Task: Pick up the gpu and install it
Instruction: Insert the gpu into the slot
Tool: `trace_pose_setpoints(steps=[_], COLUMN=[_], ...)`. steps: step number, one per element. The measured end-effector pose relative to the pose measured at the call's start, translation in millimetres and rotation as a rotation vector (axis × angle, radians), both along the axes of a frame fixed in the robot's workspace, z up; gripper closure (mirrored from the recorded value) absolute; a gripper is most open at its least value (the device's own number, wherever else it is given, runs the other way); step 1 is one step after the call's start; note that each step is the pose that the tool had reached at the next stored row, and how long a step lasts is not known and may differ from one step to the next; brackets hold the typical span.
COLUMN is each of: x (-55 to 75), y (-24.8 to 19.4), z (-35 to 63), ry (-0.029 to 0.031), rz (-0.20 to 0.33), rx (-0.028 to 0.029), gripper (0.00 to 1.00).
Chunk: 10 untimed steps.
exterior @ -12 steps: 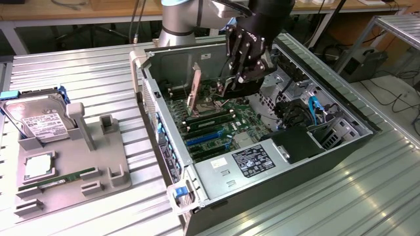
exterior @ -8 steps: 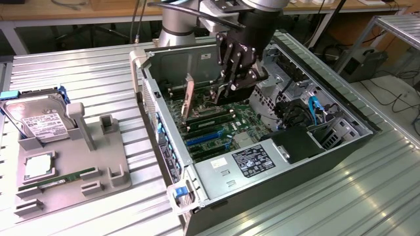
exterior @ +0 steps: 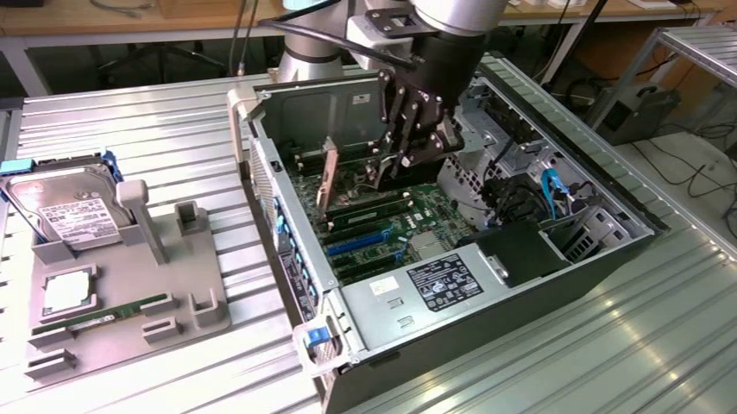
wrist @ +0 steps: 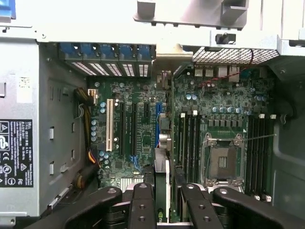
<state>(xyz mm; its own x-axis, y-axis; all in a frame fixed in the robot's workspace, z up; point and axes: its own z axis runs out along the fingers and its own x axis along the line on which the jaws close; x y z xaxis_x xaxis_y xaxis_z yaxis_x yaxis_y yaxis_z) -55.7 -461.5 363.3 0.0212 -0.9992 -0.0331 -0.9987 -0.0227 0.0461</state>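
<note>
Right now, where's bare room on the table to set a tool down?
The table is bare on the exterior view's right of the case, and beyond the tray's far end. Crowded: inside the case, around the end effector and gpu.

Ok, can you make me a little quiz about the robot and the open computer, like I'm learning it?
1. True or false: the boxy silver hard drive with the white label rests on the grey plastic tray, outside the open dark metal computer case.
2. What sits between the fingers of the black gripper? A) a thin dark gpu card B) a screwdriver C) a spoon
3. Fill in: the tray lies to the exterior view's ____ of the case.
Key: 1 true; 2 A; 3 left.
</note>
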Motion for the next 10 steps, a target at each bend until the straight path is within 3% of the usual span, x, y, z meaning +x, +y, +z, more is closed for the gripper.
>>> trace_pose_setpoints(steps=[10], x=[-1.5], y=[0.0], z=[-18.8], ry=[-0.0008], rz=[-0.002], rx=[-0.0002], gripper=[0.74])
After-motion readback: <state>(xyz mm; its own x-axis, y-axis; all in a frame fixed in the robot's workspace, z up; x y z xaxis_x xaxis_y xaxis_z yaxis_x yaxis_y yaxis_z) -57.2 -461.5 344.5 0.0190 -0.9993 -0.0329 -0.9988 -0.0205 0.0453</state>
